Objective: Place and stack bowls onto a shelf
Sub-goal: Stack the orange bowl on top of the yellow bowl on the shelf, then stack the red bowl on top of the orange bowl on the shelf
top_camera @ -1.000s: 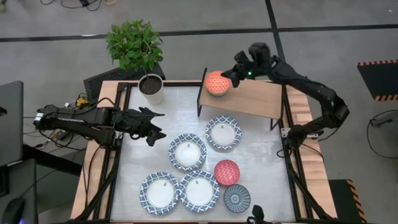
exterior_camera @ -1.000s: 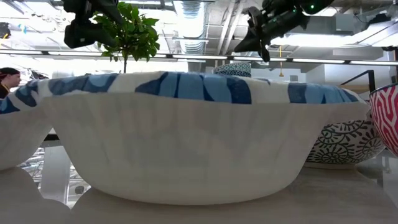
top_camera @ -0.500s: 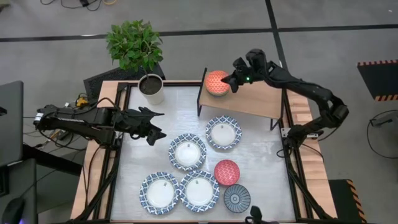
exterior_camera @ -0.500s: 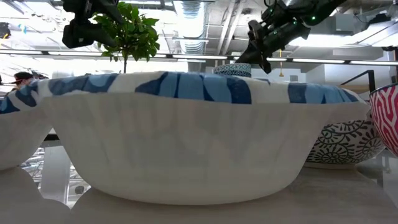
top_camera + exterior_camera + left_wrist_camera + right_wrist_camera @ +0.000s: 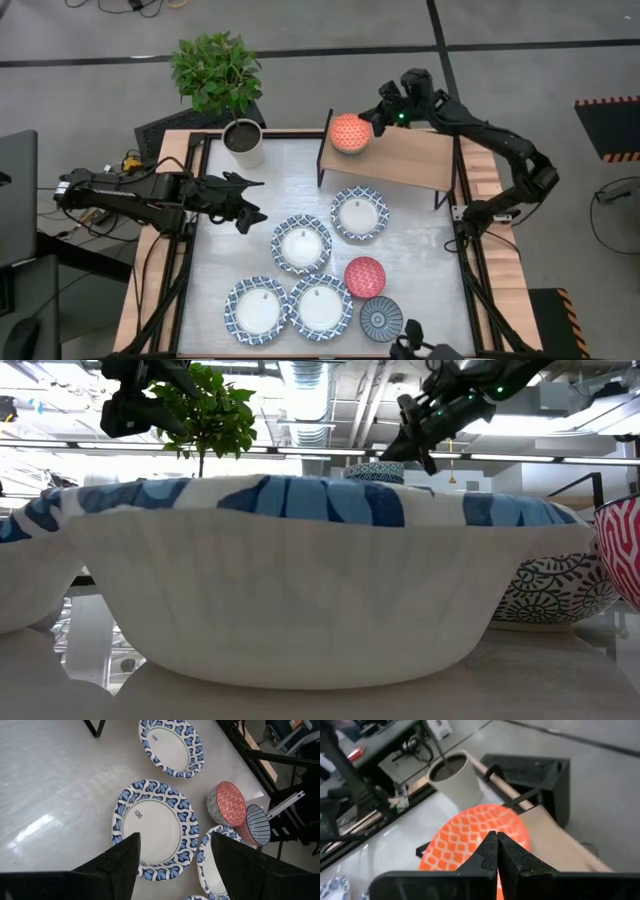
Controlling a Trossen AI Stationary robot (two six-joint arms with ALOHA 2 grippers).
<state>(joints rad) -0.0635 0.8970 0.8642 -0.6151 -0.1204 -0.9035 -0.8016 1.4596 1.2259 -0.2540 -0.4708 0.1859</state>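
Seven bowls are in view: an orange bowl point(image 5: 350, 133) sits at the left end of the shelf point(image 5: 405, 157), which stands at the bench's point(image 5: 260, 210) far right corner. The right gripper point(image 5: 373, 117) hovers just beside it, jaws closed on nothing. Four blue-and-white bowls point(image 5: 303, 244) lie on the bench in front of the shelf, with a red bowl point(image 5: 365, 277) and a dark blue-grey bowl point(image 5: 381, 319) near the front edge. The left gripper point(image 5: 250, 200) waits by the left edge, jaws open and empty. A white plant pot point(image 5: 244, 141) stands at the far edge.
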